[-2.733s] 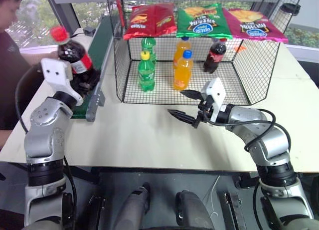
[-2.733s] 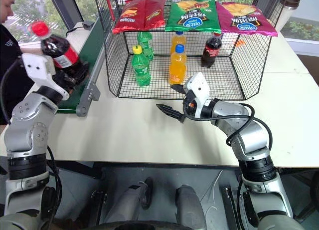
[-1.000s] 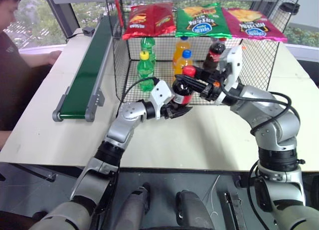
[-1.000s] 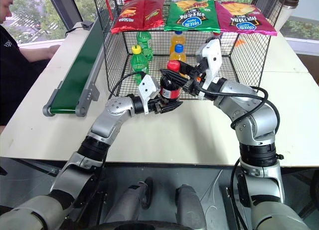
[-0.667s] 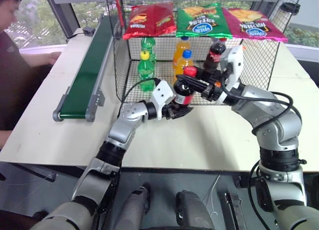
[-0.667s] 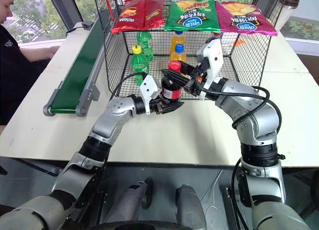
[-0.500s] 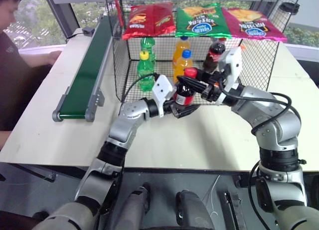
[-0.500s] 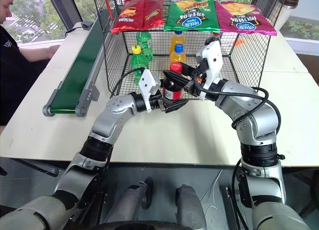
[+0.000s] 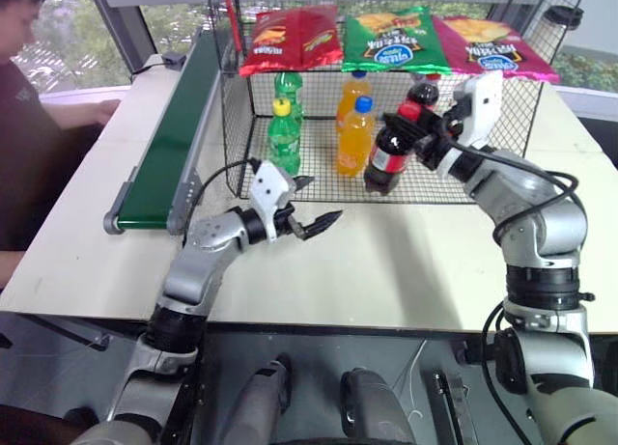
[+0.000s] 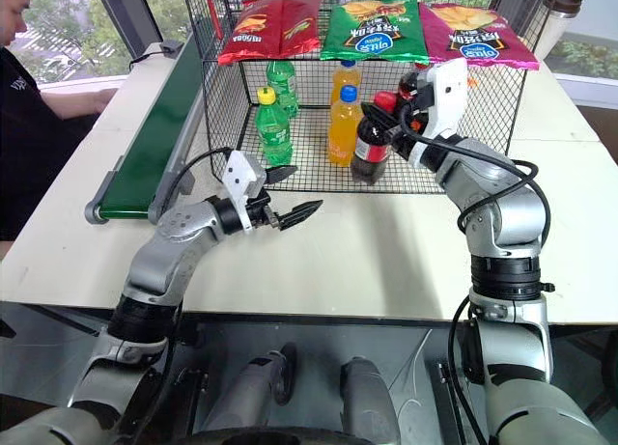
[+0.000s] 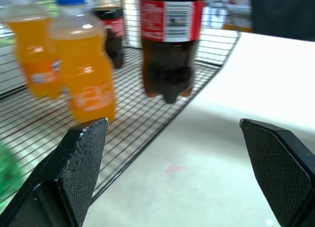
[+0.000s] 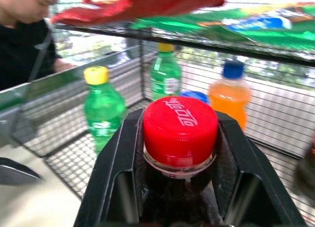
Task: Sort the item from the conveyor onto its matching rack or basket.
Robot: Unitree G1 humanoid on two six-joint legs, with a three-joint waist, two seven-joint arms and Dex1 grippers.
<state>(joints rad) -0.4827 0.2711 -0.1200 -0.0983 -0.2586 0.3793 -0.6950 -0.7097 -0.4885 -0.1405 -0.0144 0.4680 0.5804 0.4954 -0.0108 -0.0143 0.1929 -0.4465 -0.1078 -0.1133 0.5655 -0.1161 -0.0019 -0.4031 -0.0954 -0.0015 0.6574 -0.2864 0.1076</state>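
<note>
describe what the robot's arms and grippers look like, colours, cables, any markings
Both arms are built of rounded silver-grey metal segments with black bands at the joints, and loose black cables loop alongside them. Each wrist carries a white boxy housing. The left gripper and the right gripper each have two black, pointed fingers; up close the left fingers show a fine diamond-textured surface. I see no logos or lettering.

My cream table [image 9: 406,262] carries two things — the conveyor [image 9: 169,141] on my left, the wire cage [image 9: 502,165] at centre. Front area bare.
</note>
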